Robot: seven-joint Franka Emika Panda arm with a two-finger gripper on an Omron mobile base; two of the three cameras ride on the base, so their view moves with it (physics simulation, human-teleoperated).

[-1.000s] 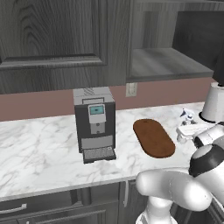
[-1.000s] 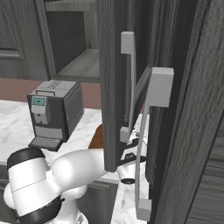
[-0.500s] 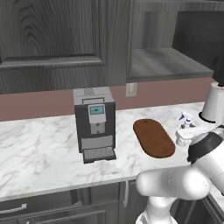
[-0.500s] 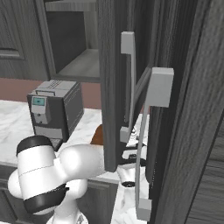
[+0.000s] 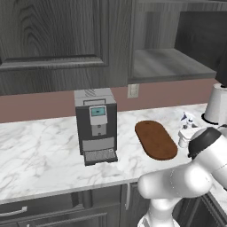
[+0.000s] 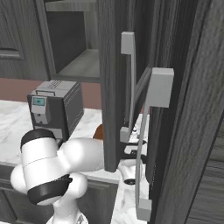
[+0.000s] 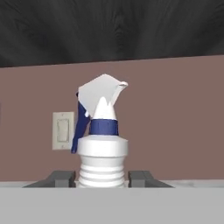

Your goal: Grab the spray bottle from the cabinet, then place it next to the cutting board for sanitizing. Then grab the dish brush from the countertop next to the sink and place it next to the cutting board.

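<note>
I have the bottle (image 7: 101,144) tight in my pincer (image 7: 103,178), 1 tip on each side. It sits low, just right of the board (image 5: 155,139) on the worktop (image 5: 40,150). Step 1 looks nearly done. Next I should let go, then fetch the brush.

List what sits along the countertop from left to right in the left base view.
Coffee machine → cutting board → spray bottle, held in the gripper → white appliance at the right edge.
</note>
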